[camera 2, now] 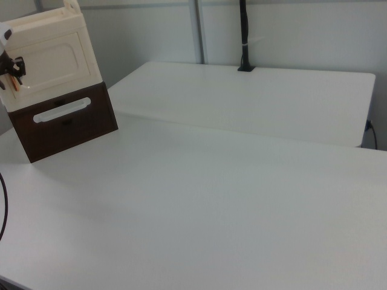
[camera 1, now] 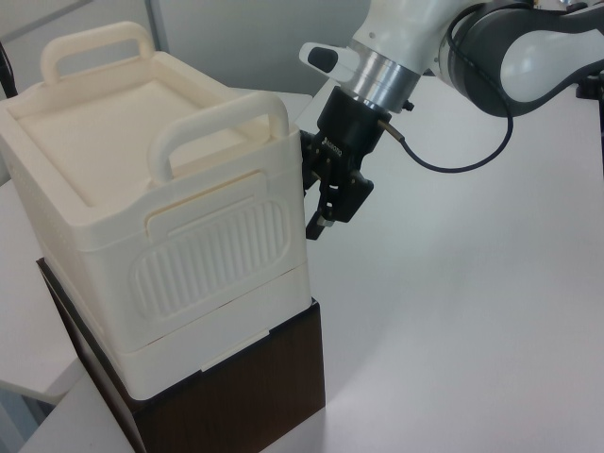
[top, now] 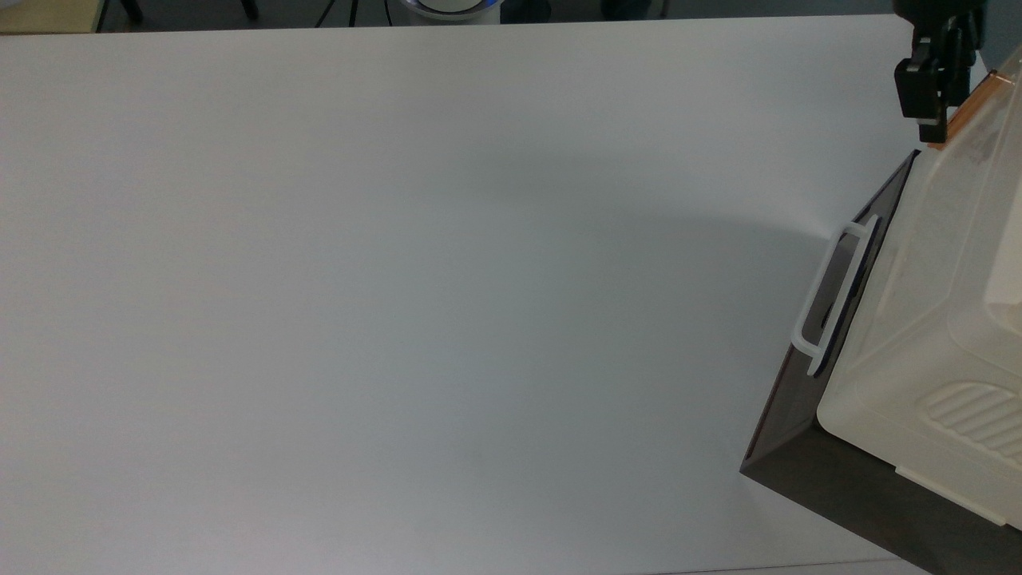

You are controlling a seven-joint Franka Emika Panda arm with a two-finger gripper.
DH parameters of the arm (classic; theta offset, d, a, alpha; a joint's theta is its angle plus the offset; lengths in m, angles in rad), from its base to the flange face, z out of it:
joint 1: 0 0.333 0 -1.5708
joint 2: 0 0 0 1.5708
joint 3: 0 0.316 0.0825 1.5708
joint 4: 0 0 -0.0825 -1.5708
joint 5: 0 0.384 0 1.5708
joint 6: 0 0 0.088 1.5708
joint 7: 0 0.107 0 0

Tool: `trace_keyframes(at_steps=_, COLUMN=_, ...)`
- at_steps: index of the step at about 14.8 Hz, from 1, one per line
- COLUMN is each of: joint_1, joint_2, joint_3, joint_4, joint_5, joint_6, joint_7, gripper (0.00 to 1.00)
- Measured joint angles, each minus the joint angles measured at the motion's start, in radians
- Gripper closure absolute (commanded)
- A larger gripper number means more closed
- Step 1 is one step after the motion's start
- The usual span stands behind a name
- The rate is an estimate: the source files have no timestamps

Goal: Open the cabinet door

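upright cabinet door [camera 2: 51, 60] faces the white table [camera 2: 242, 181].

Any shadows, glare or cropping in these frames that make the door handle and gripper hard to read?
Top view: a soft broad shadow lies on the white table, and the frame's right edge crops the cabinet door; the gripper sits at its orange handle. Left view: even light, with the cabinet's corner hiding the handle. Right view: the gripper is a dark shape at the frame's left edge.
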Motion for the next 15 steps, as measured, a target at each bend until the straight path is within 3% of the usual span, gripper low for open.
trace_keyframes(at_steps=2, joint_1=-0.001, joint_2=0.000, joint_3=-0.001, joint_4=0.005, joint_5=0.000, joint_6=0.000, joint_7=0.000, gripper=0.80)
trace_keyframes(at_steps=5, joint_1=-0.003, joint_2=0.002, joint_3=-0.003, joint_4=0.011, joint_5=0.000, joint_6=0.001, joint_7=0.001, gripper=0.83)
trace_keyframes(at_steps=8, joint_1=-0.004, joint_2=0.003, joint_3=-0.004, joint_4=0.012, joint_5=-0.001, joint_6=0.002, joint_7=0.007, gripper=0.98)
trace_keyframes(at_steps=15, joint_1=-0.004, joint_2=0.003, joint_3=-0.004, joint_4=0.012, joint_5=-0.001, joint_6=0.003, joint_7=0.014, gripper=1.00)
